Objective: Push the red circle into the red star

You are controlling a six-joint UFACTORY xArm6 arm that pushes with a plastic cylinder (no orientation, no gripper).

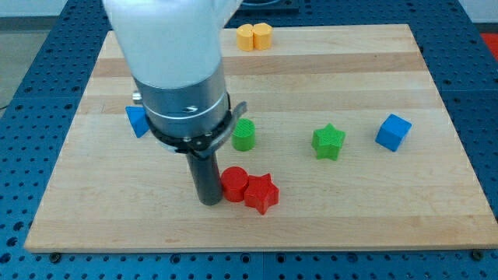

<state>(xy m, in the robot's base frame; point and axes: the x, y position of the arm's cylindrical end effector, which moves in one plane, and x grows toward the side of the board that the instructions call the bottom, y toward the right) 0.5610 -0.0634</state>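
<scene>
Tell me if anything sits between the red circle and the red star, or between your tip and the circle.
Nothing visible does. My tip is right against the red circle on the view's left, and the circle already touches the red star on its right.

Pale wooden board (389, 218) lies on blue perforated bench (482, 93). Landmark: red star block (261, 194). Red round block (234, 184) touches its left side. Green cylinder (244, 134), green star (328, 142), blue cube (394, 132) lie above; yellow pair (254, 36) far above; blue block (137, 121) upper left.
</scene>
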